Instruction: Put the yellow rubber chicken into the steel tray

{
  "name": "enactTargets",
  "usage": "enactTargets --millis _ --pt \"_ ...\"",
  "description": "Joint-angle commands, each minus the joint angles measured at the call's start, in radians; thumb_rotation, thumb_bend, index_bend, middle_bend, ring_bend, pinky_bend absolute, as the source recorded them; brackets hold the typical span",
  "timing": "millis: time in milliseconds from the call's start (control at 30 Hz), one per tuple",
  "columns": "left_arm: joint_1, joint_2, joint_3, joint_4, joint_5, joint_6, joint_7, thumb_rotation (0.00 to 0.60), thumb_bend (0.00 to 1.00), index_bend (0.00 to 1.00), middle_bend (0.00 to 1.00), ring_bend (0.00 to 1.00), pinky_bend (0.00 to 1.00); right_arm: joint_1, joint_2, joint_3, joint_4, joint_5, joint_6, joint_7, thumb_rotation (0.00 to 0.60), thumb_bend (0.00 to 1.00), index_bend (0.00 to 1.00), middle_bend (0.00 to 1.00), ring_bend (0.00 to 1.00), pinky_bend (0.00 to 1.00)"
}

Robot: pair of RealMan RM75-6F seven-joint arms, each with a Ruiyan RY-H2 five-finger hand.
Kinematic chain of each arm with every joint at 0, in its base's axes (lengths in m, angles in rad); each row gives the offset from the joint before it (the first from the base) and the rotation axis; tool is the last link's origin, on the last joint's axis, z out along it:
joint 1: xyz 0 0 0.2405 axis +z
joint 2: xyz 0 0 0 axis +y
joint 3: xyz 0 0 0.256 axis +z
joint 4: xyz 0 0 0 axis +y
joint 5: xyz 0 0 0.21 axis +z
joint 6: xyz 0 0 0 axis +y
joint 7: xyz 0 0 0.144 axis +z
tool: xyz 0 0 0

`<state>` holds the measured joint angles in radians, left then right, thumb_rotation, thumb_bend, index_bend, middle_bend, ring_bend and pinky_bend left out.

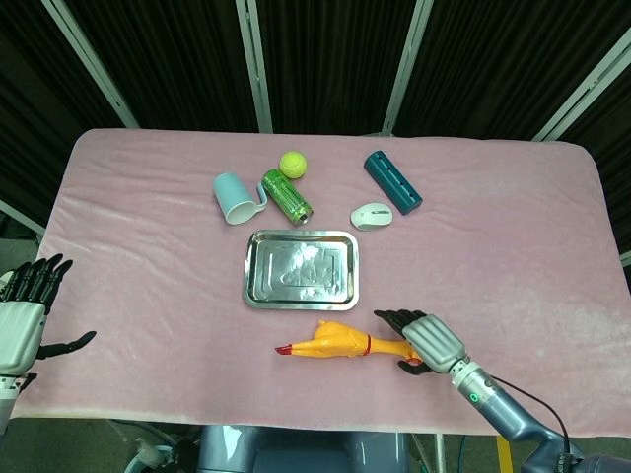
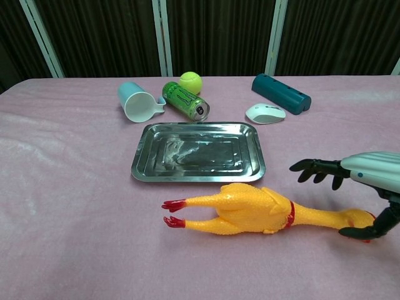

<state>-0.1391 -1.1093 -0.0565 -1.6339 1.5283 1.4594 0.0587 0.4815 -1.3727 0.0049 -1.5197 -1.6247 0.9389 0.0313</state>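
The yellow rubber chicken (image 1: pixel 340 342) (image 2: pixel 250 210) lies on its side on the pink cloth, red feet to the left, just in front of the empty steel tray (image 1: pixel 301 269) (image 2: pixel 198 154). My right hand (image 1: pixel 422 338) (image 2: pixel 359 181) hovers over the chicken's head end with fingers spread above the neck and the thumb beside the head; nothing is gripped. My left hand (image 1: pixel 25 317) stays open at the table's front left edge, far from both, and is absent from the chest view.
Behind the tray lie a light blue cup (image 1: pixel 235 197), a green can (image 1: pixel 286 195), a yellow-green ball (image 1: pixel 293 164), a white mouse (image 1: pixel 372 215) and a teal cylinder (image 1: pixel 392 180). The table's front edge runs close below the chicken.
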Motion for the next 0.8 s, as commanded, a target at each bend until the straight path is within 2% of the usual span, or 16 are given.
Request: enactTargets --millis 33,400,800 --pt "-0.001 -0.001 -0.001 0.011 -0.007 -0.004 -0.009 0.600 0.00 0.05 0.01 0.00 0.00 0.010 -0.027 0.010 -0.002 0.014 -0.003 -0.044 0.600 0.30 0.09 0.18 0.22 0.30" --pt "-0.007 -0.016 0.001 0.051 -0.015 -0.019 -0.046 0.600 0.00 0.05 0.01 0.00 0.00 0.043 -0.089 0.033 -0.010 0.085 -0.048 -0.134 0.600 0.30 0.17 0.23 0.26 0.35" --pt "-0.009 -0.027 0.005 0.085 -0.021 -0.027 -0.073 0.600 0.00 0.05 0.01 0.00 0.00 0.064 -0.120 0.052 0.021 0.145 -0.061 -0.137 0.600 0.30 0.28 0.33 0.34 0.44"
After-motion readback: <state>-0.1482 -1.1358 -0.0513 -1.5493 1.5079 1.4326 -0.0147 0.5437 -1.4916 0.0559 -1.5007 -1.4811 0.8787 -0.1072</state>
